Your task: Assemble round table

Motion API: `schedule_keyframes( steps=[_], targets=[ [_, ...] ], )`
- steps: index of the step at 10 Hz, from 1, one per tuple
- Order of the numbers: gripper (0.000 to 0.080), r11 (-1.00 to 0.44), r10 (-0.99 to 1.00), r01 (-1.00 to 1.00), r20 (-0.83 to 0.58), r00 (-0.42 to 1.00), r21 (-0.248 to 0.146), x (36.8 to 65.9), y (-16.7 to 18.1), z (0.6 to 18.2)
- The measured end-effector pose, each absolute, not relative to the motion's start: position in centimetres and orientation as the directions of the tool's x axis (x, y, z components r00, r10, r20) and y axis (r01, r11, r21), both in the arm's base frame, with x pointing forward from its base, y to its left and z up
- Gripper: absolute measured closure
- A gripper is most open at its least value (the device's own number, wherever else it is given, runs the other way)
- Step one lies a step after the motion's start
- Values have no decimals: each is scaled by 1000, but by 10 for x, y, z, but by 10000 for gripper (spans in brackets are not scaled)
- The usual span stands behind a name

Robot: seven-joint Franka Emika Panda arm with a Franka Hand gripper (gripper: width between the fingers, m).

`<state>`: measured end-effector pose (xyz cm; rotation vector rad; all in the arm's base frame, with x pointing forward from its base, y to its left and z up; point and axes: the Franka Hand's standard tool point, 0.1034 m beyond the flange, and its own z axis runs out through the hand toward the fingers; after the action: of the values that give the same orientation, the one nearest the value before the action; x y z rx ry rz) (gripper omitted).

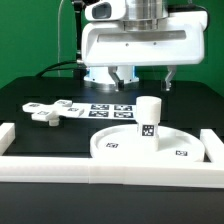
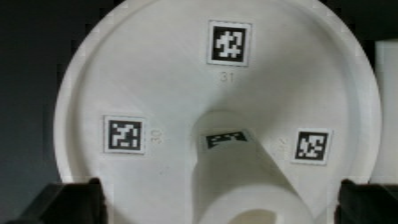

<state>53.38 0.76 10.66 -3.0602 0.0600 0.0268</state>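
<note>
The large rimmed round disc (image 1: pixel 128 146) lies flat on the black table near the front. The short cylinder leg (image 1: pixel 148 116) stands upright on its middle, with a tag on its side. The cross-shaped foot piece (image 1: pixel 50 110) lies apart on the table at the exterior view's left. My gripper (image 1: pixel 144 80) hangs above the leg, open and empty, clear of its top. In the wrist view the disc (image 2: pixel 169 90) fills the frame and the leg (image 2: pixel 249 190) rises between my dark fingertips (image 2: pixel 75 205). The gripper (image 2: pixel 219 206) is spread wide on either side of it.
The marker board (image 1: pixel 108 108) lies flat behind the disc. Long white border rails run along the front (image 1: pixel 100 172), the exterior view's left (image 1: pixel 6 135) and right (image 1: pixel 212 142). The arm's white body (image 1: pixel 140 40) looms over the back.
</note>
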Motion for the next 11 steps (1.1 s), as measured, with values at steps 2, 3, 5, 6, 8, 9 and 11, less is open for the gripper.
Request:
schedule_keyframes(
  steps=[2, 3, 5, 6, 8, 9, 11],
  targets=[
    [150, -995, 67, 66, -10, 998, -80, 523, -29, 112],
    [150, -993, 85, 85, -3, 996, -83, 518, -56, 114],
    [150, -994, 72, 71, -10, 997, -82, 511, -87, 108],
    [150, -994, 77, 76, -9, 997, -83, 512, -82, 108],
    [150, -993, 81, 80, -10, 997, -84, 512, -81, 107],
    [150, -992, 96, 95, -13, 995, -82, 511, -83, 105],
    [150, -982, 184, 184, 24, 983, -50, 508, -101, 102]
  ],
)
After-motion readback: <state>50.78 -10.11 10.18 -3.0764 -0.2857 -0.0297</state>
